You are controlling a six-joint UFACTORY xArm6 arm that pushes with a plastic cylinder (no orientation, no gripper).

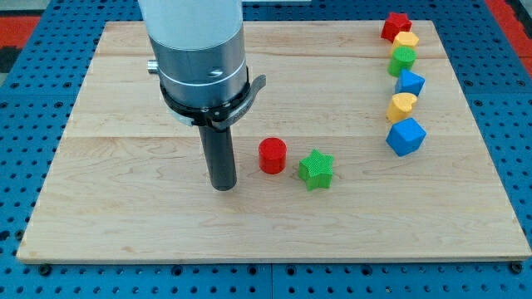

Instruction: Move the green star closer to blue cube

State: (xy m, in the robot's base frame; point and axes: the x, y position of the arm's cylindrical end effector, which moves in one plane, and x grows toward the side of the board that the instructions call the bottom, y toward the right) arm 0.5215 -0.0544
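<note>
The green star lies on the wooden board a little right of centre. The blue cube sits toward the view's right, at the lower end of a column of blocks, well apart from the star. My tip rests on the board left of the star. A red cylinder stands between the tip and the star, close to the star's upper left. The tip touches no block.
Up the view's right side, above the blue cube, runs a column: a yellow block, a small blue block, a green block, a yellow block and a red star.
</note>
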